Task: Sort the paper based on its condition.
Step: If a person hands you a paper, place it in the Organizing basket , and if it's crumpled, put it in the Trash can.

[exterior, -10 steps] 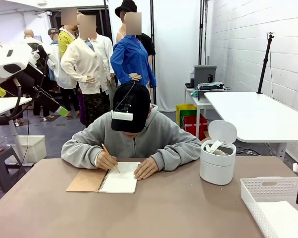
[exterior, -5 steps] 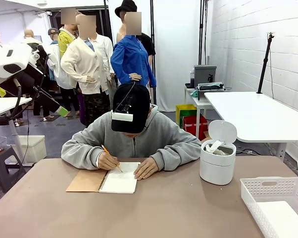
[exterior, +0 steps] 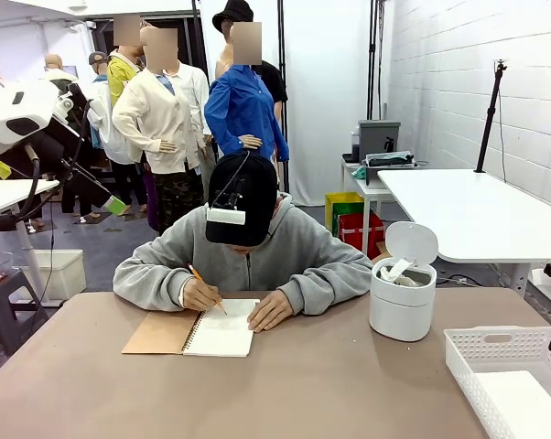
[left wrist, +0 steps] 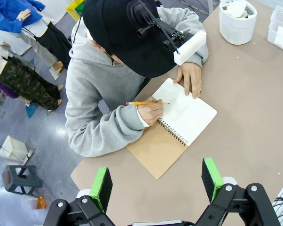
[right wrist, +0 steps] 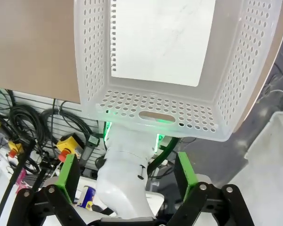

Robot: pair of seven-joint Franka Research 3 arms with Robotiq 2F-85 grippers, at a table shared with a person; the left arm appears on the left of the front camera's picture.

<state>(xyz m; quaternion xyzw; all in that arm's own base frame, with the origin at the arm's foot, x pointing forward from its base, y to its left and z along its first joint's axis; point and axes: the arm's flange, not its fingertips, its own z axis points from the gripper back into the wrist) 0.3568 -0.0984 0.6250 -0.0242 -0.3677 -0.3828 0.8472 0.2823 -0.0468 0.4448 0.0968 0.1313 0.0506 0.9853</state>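
A flat sheet (right wrist: 162, 40) lies in the basket (right wrist: 155, 115). Near the basket the right gripper (right wrist: 126, 169) hangs wide open, empty; well apart from it, the left gripper (left wrist: 156, 179) likewise.

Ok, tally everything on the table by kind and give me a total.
Notebook: 1
Pencil: 1
Lidded bin: 1
Basket: 1
Flat sheet in the basket: 1
Total: 5, plus crumpled paper in the bin, too hidden to count.
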